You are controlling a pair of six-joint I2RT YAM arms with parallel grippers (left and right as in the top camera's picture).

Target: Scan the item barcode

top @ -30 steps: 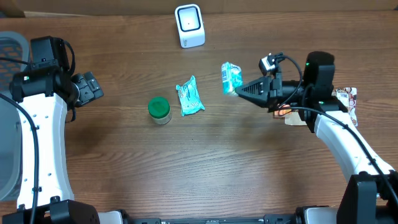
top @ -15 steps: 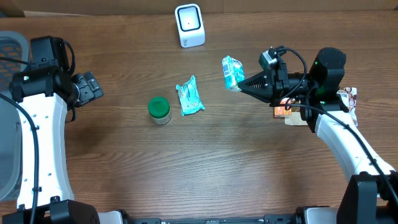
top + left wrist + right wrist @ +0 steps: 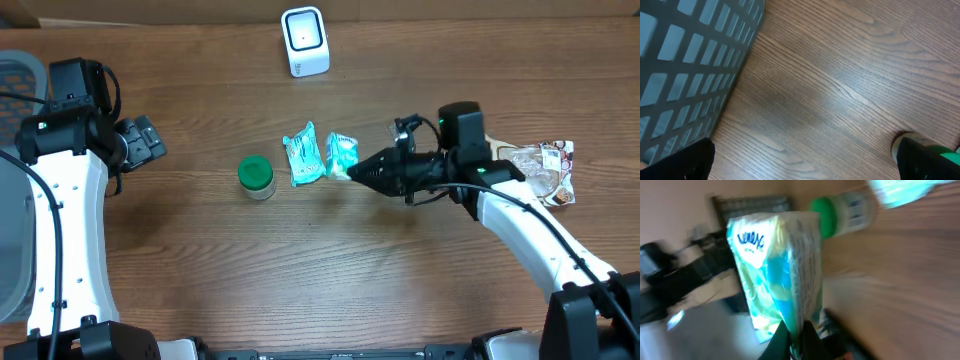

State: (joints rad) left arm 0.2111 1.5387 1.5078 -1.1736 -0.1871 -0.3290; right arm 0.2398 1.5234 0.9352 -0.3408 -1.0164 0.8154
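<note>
Two arms, one busy: at the left, the left gripper (image 3: 143, 142) idles with jaws wide. Rightward, a green-capped jar (image 3: 256, 177) and teal pouch (image 3: 304, 156) lie on the desk (image 3: 300, 260) — the pouch just beside the blue-green packet (image 3: 341, 152) pinched in the jaws of the right gripper (image 3: 352, 170). Best to lift clear of that pouch, then turn the packet's printed face toward the scanner (image 3: 304, 40) at the far edge.

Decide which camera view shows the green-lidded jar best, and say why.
Overhead: the green-lidded jar stands whole and sharp on the table. The left wrist view catches only a green sliver at its bottom right corner; the right wrist view shows the jar blurred, beyond the held packet in the right gripper.
</note>
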